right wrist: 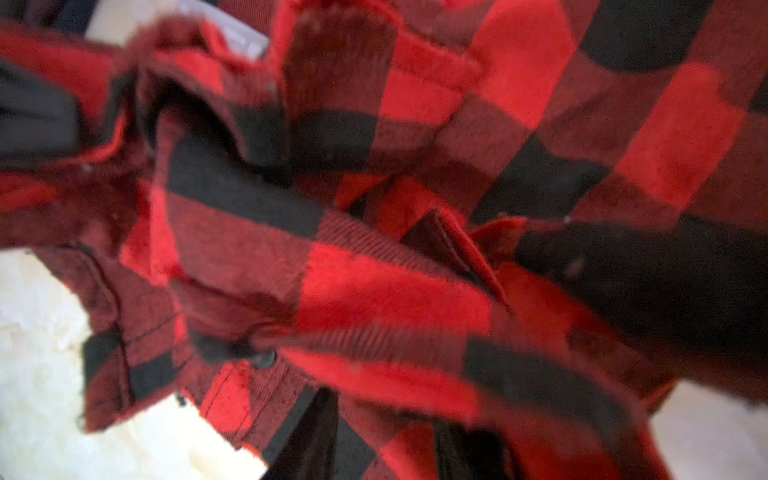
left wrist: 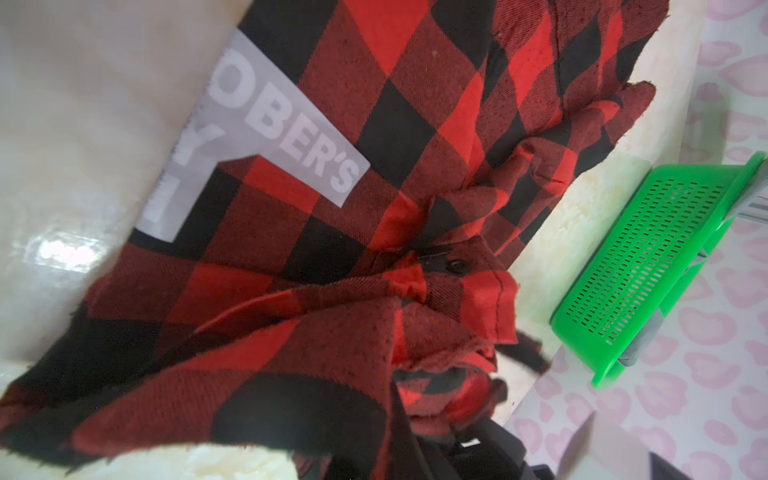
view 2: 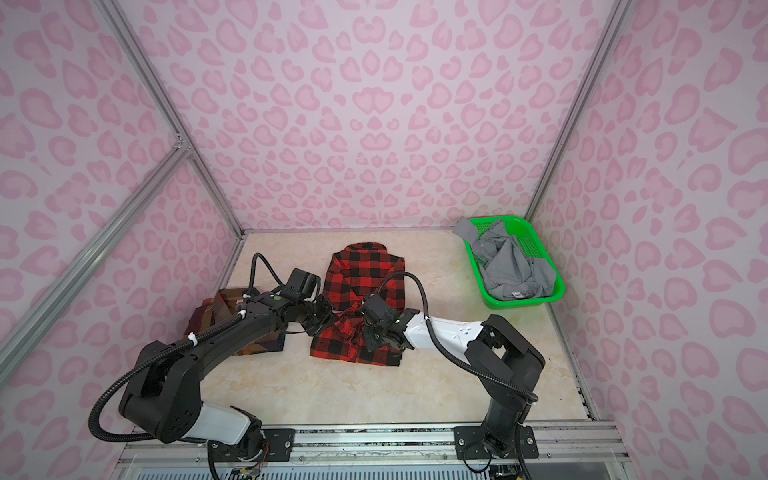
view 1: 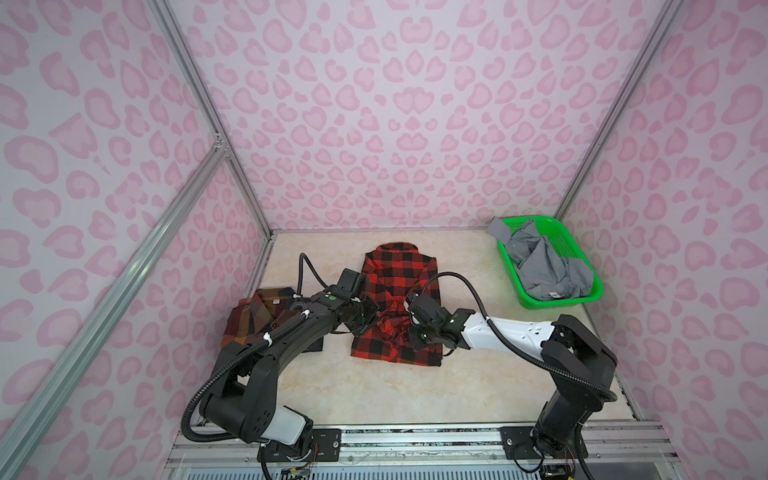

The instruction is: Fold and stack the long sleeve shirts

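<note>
The red-and-black flannel shirt (view 1: 395, 270) (view 2: 365, 270) lies in the middle of the table, collar towards the back wall, with its middle bunched up. Both grippers meet at that bunch. My left gripper (view 1: 372, 318) (view 2: 328, 318) is shut on a fold of the flannel (left wrist: 415, 124), whose grey lettered label (left wrist: 266, 124) shows. My right gripper (view 1: 415, 336) (view 2: 368, 336) (right wrist: 386, 449) is part open at the flannel (right wrist: 498, 124), with cloth between its dark fingers. The folded brown-orange-navy plaid shirt (view 1: 253, 320) (view 2: 216, 307) lies at the left, partly under the left arm. The grey shirt (view 1: 544, 266) (view 2: 511, 266) sits crumpled in a basket.
A green perforated basket (view 1: 594, 286) (view 2: 557, 286) (left wrist: 648, 257) stands at the back right corner. Pink patterned walls close in the table on three sides. The arm bases are mounted on the metal rail along the front edge.
</note>
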